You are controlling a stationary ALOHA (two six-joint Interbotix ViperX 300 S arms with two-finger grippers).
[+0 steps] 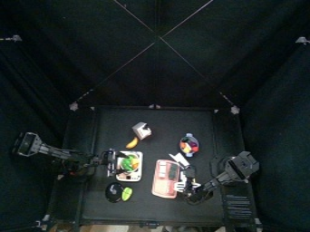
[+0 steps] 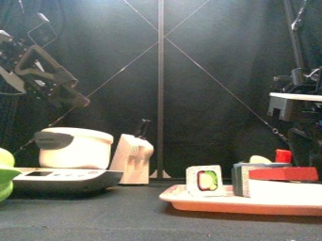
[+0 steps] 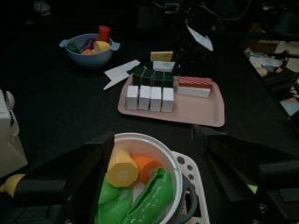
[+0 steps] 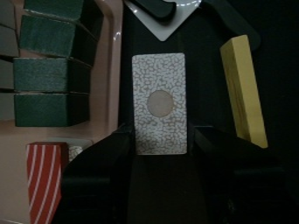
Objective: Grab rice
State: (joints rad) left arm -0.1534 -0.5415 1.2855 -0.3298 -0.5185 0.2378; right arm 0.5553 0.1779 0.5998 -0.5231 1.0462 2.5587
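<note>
The rice is a flat white speckled block with a brown spot [image 4: 160,103]. It lies on the black table beside the pink tray [image 4: 107,52]. My right gripper [image 4: 163,144] is open, and its jaws stand on either side of the block's near end. In the top view the right gripper [image 1: 194,188] is at the tray's right edge. My left gripper [image 3: 152,166] is open and empty above a white bowl of vegetables [image 3: 187,188]. In the top view the left gripper [image 1: 109,166] is left of that bowl.
The pink tray [image 3: 216,116] holds green and white sushi blocks and a red-striped one. A yellow stick [image 4: 243,87] lies just beside the rice. A bowl of fruit [image 1: 190,143], a white carton [image 2: 132,155] and a banana stand further back.
</note>
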